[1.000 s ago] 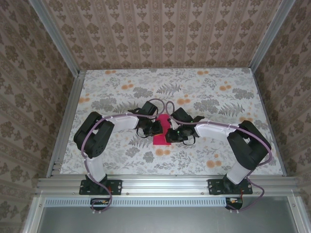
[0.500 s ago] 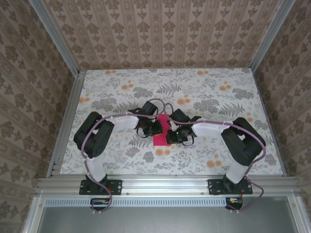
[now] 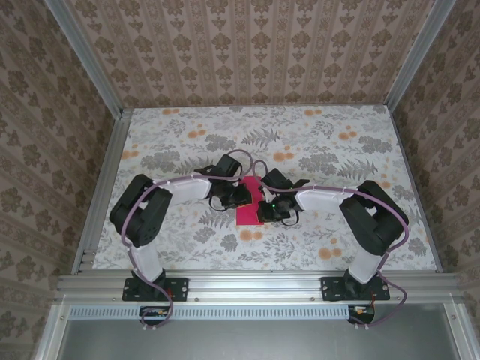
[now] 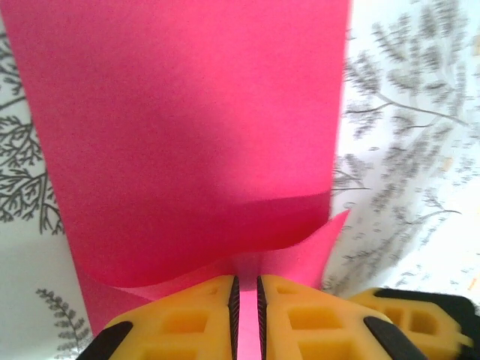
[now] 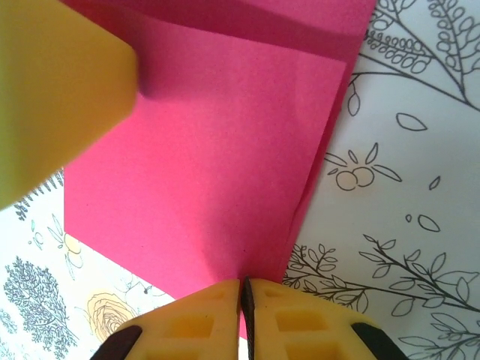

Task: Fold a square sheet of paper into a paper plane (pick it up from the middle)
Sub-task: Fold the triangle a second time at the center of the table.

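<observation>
Between two tools (image 4: 245, 289) (image 5: 244, 292), one pink sheet (image 3: 247, 216)

A: What are we seeing on the table (image 3: 247, 279)?
B: We're looking at a floral-print cloth (image 3: 337, 150) covering it, with folded magenta-pink paper (image 3: 247, 216) lying on the cloth near its middle.

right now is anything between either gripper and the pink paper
Nothing visible stands in the way. The left gripper has its fingers nearly together with the pink paper showing through the narrow slit between them. The right gripper is closed on the paper's folded edge from the other side.
</observation>
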`<control>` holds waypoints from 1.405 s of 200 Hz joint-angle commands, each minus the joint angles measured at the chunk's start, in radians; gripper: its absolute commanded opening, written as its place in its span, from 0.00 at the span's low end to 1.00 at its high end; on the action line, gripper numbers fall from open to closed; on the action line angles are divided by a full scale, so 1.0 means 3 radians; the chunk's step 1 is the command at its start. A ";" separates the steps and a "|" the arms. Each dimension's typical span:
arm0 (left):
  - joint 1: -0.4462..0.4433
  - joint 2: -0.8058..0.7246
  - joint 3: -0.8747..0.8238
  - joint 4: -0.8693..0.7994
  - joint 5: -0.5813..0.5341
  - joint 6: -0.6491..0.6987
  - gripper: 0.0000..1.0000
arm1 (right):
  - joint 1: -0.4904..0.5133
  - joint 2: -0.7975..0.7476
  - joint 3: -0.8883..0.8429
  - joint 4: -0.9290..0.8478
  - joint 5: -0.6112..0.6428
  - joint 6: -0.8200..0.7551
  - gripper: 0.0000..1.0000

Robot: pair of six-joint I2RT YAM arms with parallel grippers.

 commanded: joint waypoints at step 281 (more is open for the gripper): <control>-0.0076 0.0232 -0.0142 -0.0002 -0.0025 -0.0129 0.11 | 0.0056 -0.0251 0.0057 0.0075 -0.0110 0.0097 0.13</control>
